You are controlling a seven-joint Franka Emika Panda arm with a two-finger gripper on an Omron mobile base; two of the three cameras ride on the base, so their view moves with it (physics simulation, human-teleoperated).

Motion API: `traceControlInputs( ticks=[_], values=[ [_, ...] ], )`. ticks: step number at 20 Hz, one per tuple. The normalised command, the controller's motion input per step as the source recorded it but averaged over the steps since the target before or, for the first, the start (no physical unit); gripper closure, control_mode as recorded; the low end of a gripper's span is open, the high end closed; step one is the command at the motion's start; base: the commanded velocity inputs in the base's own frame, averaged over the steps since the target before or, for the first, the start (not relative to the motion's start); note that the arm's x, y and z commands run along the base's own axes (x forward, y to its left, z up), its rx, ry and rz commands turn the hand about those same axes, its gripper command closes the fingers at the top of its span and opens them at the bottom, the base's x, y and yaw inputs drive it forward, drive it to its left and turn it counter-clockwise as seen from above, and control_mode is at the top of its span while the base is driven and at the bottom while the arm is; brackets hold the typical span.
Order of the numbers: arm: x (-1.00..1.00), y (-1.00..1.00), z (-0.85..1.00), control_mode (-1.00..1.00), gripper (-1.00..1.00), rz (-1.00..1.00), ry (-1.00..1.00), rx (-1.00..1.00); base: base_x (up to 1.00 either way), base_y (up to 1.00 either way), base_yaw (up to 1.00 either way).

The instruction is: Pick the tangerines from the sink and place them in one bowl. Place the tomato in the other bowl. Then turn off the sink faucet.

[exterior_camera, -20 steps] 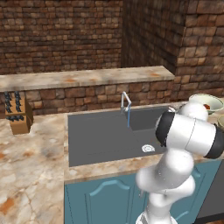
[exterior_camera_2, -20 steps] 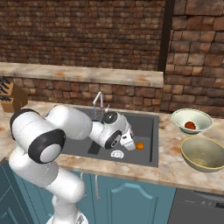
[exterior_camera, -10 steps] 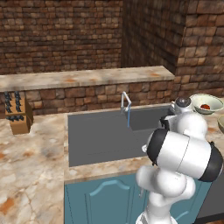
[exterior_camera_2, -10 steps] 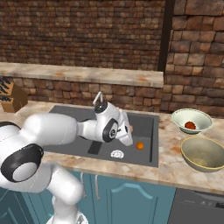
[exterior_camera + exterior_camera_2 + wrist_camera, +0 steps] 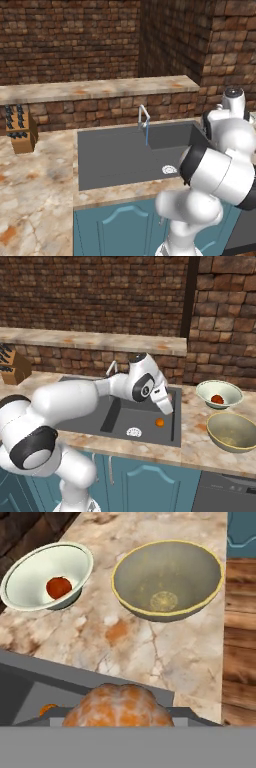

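Carrying pale tangerine (image 5: pixel 118 706), pinched btwn the fingers (image 5: pixel 166 404) above sink's (image 5: pixel 95 413) right rim. Keep it high over the counter (image 5: pixel 140 642) edge, centre over olive-tan bowl (image 5: pixel 167 579) at counter's right end, lower, then release. Avoid cream bowl (image 5: pixel 47 574) w/ tomato (image 5: pixel 59 587). Bright tangerine (image 5: pixel 159 422) left in sink.

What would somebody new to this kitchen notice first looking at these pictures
Probably the big white arm stretched over the dark sink, its gripper near the sink's right edge shut on a pale orange tangerine. Next, the two bowls on the marble counter to the right: the cream bowl with the red tomato in it, and the olive-tan bowl nearer the front, nothing in it. A second, bright orange tangerine lies in the sink.
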Motion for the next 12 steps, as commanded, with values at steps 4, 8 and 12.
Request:
traceControlInputs(
  ticks=[4, 8, 12],
  values=[
    [-0.24, -0.61, 0.0, -1.0, 1.0, -0.15, 0.04, 0.0, 0.0, 0.0, 0.0],
    [-0.24, -0.62, 0.0, -1.0, 1.0, -0.14, 0.0, 0.0, 0.0, 0.0, 0.0],
    [-0.09, -0.66, 0.0, -1.0, 1.0, -0.02, 0.0, 0.03, 0.0, 0.0, 0.0]
  ],
)
